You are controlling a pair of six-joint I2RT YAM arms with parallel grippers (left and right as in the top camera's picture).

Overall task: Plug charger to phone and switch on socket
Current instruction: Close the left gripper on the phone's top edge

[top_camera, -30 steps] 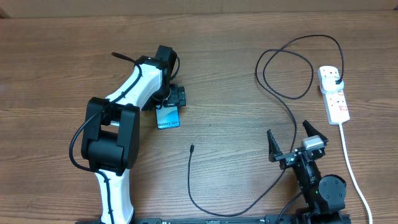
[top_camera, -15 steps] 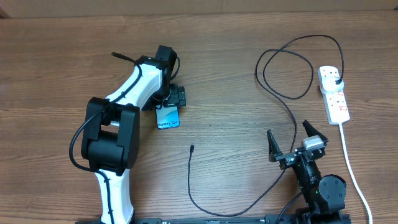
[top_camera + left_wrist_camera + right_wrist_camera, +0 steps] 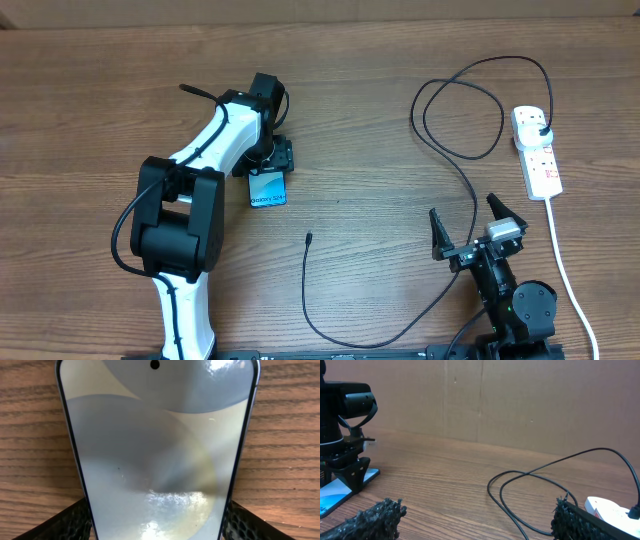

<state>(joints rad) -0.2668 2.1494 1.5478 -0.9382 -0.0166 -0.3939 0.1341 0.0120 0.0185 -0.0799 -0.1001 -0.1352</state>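
The phone point(image 3: 268, 190) lies flat on the wooden table with its light blue screen up. It fills the left wrist view point(image 3: 155, 450). My left gripper point(image 3: 272, 160) is shut on its far end, with one finger against each long edge point(image 3: 156, 522). The charger's connector tip point(image 3: 309, 238) lies loose on the table, right of the phone. Its black cable curves down, then loops up to the white charger plug point(image 3: 541, 128) seated in the socket point(image 3: 537, 155), a white power strip at the right. My right gripper point(image 3: 480, 232) is open and empty near the front edge, its fingers wide apart point(image 3: 475, 525).
The strip's white lead point(image 3: 565, 270) runs down the right side past the right arm. Cable loops point(image 3: 530, 495) lie just ahead of the right gripper, and the strip's end point(image 3: 610, 507) shows at its right. A brown cardboard wall point(image 3: 520, 400) backs the table.
The left gripper and the phone have shifted and turned slightly to the left. The right arm and the cable have not moved.
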